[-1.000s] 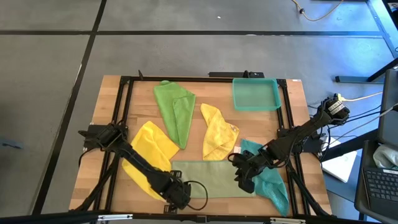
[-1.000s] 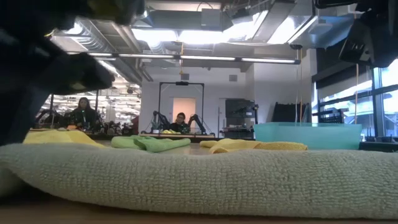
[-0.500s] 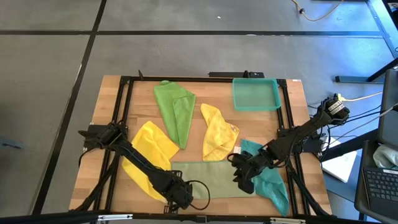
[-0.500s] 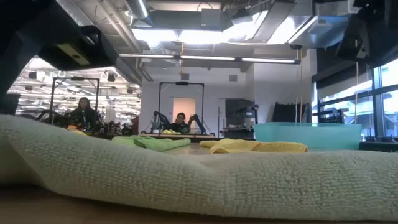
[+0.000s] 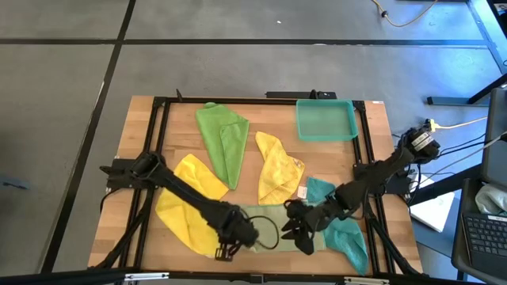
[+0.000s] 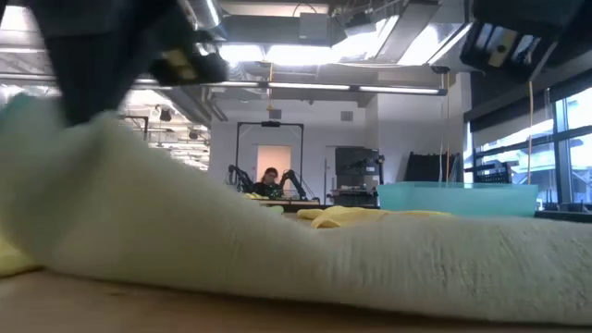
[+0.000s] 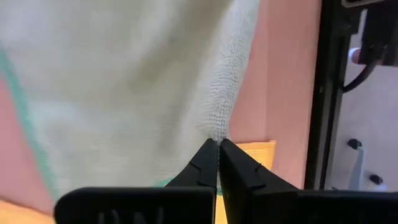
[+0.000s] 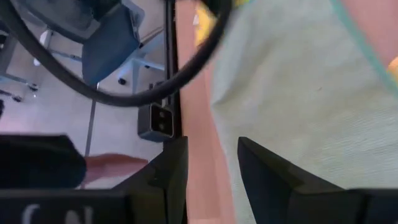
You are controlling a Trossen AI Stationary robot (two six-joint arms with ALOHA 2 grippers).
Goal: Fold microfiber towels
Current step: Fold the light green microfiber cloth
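Olive towel (image 5: pixel 273 214) is pinched at its edge by left gripper (image 7: pixel 217 144); right gripper (image 8: pixel 211 163) gapes; folding barely begun.

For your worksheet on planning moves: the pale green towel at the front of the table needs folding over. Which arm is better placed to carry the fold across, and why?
Left. The left gripper is shut on an edge of the pale green towel, so it can probably carry the fold. The right gripper is open beside the towel, holding nothing.
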